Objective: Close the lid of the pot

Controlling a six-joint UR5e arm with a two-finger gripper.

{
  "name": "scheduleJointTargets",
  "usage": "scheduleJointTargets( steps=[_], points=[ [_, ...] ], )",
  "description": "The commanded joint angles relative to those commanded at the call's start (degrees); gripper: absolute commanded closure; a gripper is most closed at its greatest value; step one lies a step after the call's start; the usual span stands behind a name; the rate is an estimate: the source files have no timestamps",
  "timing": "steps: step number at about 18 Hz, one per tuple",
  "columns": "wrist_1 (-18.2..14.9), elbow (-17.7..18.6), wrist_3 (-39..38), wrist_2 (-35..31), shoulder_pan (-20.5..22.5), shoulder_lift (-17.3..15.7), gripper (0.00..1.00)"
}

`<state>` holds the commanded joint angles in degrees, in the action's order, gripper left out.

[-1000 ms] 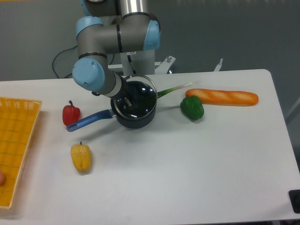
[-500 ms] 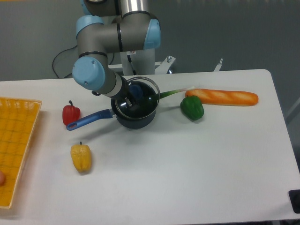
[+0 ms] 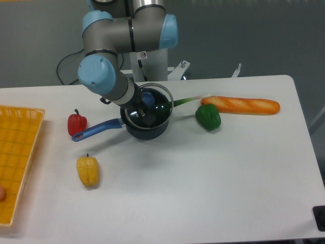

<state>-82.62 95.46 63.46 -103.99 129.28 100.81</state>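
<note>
1. We take the pot (image 3: 147, 124) as our landmark. It stands upright on the table (image 3: 213, 178), its long blue handle (image 3: 96, 130) running out to the left, toward the red pepper (image 3: 76, 123).
2. The pot lid (image 3: 151, 105) lies over the pot's mouth, its metal rim roughly matching the pot's rim. The blue knob (image 3: 148, 98) shows through toward the back of the pot. We judge the lid tilted, propped up by the leek sticking out of the pot.
3. That placement only partly fits the task: a lid lying flat on the rim closes the pot.
4. The gripper (image 3: 139, 109) sits directly above the pot, over the lid's left part. Its fingers are too small and dark to read, but they have let go of the lid.
5. The arm reaches down from behind the pot, wrist angled from upper left toward the pot's centre.
6. To the right of the pot lie a green pepper (image 3: 208, 117) and a bread loaf (image 3: 241, 105); the yellow pepper (image 3: 88, 171) lies to the front-left.
</note>
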Motion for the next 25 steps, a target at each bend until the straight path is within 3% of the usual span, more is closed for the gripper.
scheduleJointTargets(
  steps=[6, 13, 25],
  points=[
    [0.4, -4.2, 9.8, 4.9, 6.9, -0.2, 0.0],
    [0.0, -4.3, 27.8, 6.4, 15.9, -1.8, 0.0],
    [0.2, -4.7, 41.8, 9.1, 25.8, -2.5, 0.0]
  ],
)
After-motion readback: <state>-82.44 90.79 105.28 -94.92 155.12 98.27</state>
